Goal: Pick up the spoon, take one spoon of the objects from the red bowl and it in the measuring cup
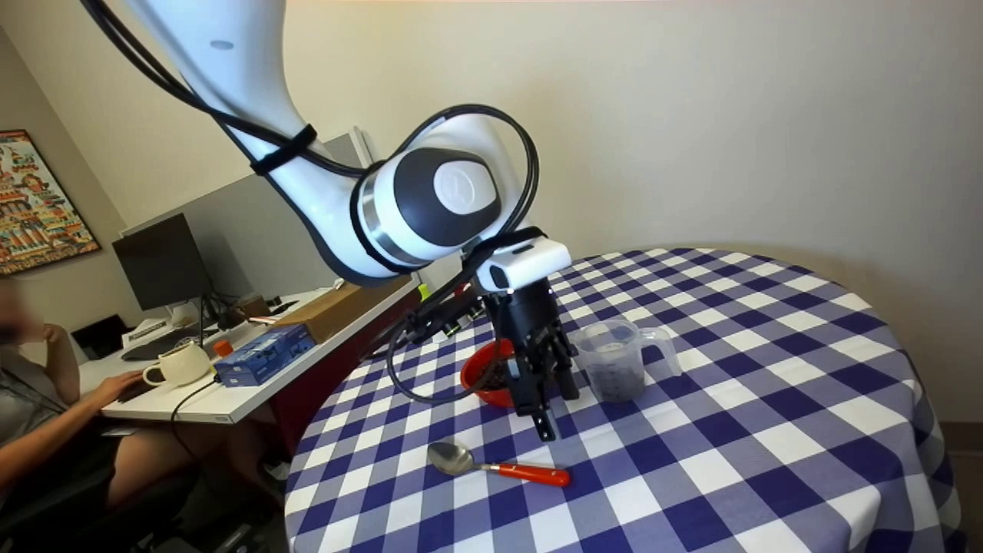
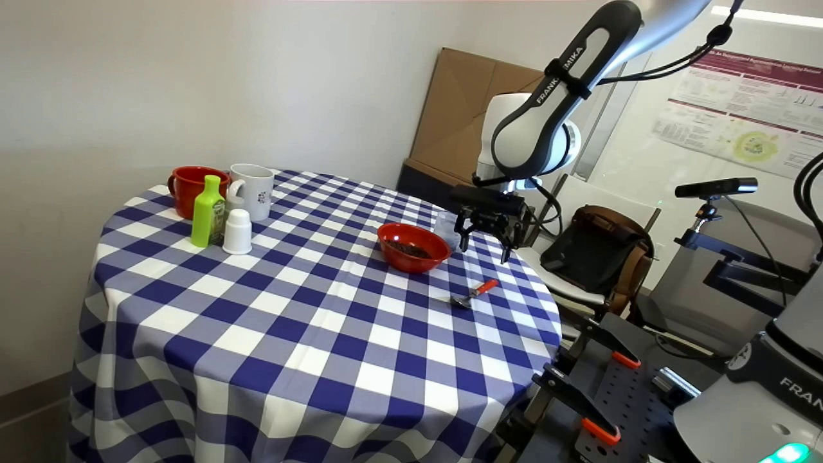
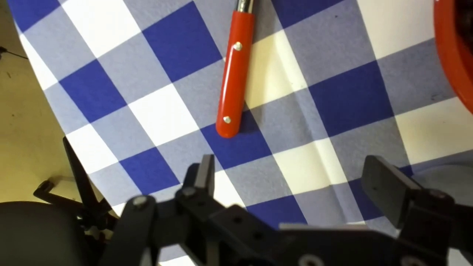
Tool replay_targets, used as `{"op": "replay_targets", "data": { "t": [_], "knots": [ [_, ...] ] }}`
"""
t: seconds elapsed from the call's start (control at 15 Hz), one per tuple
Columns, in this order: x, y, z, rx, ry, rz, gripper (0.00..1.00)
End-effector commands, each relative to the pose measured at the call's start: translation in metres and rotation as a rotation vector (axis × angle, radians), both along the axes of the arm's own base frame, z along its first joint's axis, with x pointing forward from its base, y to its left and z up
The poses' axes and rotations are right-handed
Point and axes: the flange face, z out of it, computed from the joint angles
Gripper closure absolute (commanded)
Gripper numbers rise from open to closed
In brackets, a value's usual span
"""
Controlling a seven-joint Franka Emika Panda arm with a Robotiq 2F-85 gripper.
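Spoon (image 1: 513,469): near the bowl (image 2: 405,263), probably so scooping's quick
Gripper (image 3: 289,159): spread, empty, guess we're after that handle (image 3: 236,75)
Cup (image 1: 617,376): just beside the bowl, likely so we don't spill

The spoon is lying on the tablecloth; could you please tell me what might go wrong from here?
The spoon lies flat, so the open pincer might pinch tablecloth along with it. Closing now would probably miss, as the handle is not between the fingers. The measuring cup looks near the pincer and could get bumped.
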Motion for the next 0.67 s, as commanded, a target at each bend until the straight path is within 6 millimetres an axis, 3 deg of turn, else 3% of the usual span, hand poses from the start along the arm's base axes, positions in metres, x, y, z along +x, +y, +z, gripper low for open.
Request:
{"op": "replay_targets", "data": {
  "t": [0.0, 0.47, 0.53, 0.6],
  "knots": [
    [-0.009, 0.000, -0.020, -0.008, 0.012, 0.015, 0.00],
    [-0.025, 0.007, -0.038, -0.007, 0.057, 0.027, 0.00],
    [-0.026, 0.007, -0.039, -0.008, 0.060, 0.026, 0.03],
    [-0.027, 0.007, -0.039, -0.010, 0.063, 0.024, 0.17]
  ]
}}
